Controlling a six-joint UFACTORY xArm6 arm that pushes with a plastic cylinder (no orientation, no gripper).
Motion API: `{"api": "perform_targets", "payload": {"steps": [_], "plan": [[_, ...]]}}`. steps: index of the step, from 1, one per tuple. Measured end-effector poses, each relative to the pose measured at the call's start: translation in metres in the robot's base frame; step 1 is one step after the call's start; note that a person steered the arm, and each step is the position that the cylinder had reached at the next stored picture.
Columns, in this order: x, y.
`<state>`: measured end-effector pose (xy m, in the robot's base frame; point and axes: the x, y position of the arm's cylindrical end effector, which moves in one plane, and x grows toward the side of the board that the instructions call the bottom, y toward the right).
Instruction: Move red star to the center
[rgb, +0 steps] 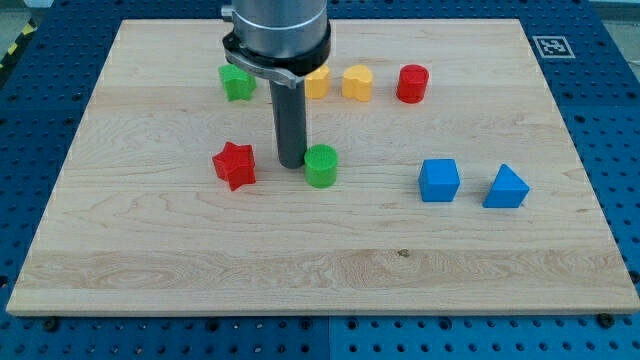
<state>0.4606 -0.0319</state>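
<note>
The red star (234, 165) lies on the wooden board (320, 260), left of the middle. My tip (291, 163) stands on the board just to the right of the star, with a small gap between them. A green cylinder (321, 165) sits right against the tip's right side. The rod rises from the tip to the arm's grey body at the view's top.
A green star (237, 82) is at the upper left, partly behind the arm. Two yellow blocks (357, 83) and a red cylinder (412, 84) line the top. A blue cube (439, 181) and a blue wedge-like block (506, 187) lie at the right.
</note>
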Motion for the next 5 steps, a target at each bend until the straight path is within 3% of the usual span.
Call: {"api": "perform_targets", "payload": {"steps": [2,5], "plan": [[0.01,0.032],[0.034,0.019]]}}
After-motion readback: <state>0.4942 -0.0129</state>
